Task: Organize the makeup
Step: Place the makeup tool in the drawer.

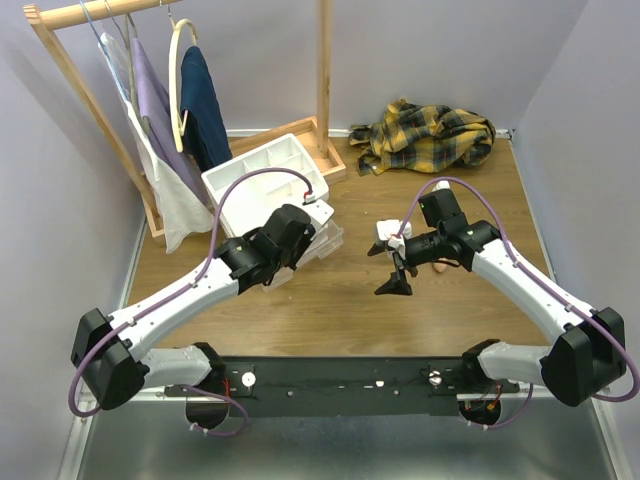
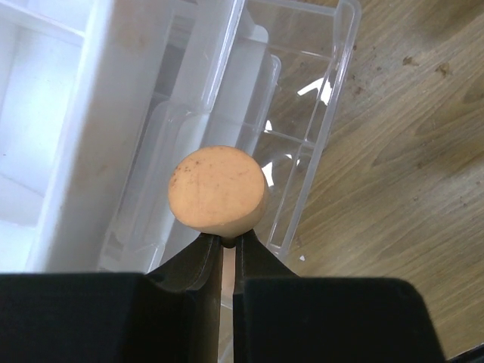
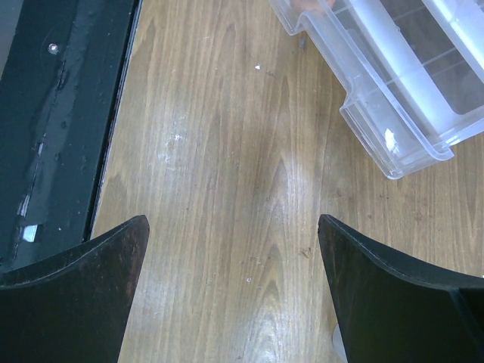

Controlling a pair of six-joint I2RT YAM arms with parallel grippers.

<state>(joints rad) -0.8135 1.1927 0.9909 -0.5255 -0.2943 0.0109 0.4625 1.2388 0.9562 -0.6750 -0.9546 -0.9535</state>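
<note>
My left gripper [image 2: 228, 240] is shut on a peach egg-shaped sponge [image 2: 218, 189] and holds it above a clear plastic drawer tray [image 2: 318, 98]. In the top view the left gripper [image 1: 292, 236] hangs over that tray [image 1: 325, 240]. My right gripper [image 3: 233, 227] is wide open and empty above bare wood; in the top view it [image 1: 392, 268] is at mid-table. A small white bottle-like thing [image 1: 388, 232] lies just behind it. Another peach sponge [image 1: 440, 266] shows beside the right arm. No pencil sticks are in view.
A white compartment organizer [image 1: 262, 168] stands behind the clear tray, which also shows in the right wrist view [image 3: 393, 91]. A wooden clothes rack [image 1: 325, 70] with hanging garments is at the back left. A yellow plaid cloth [image 1: 430, 135] lies at the back right.
</note>
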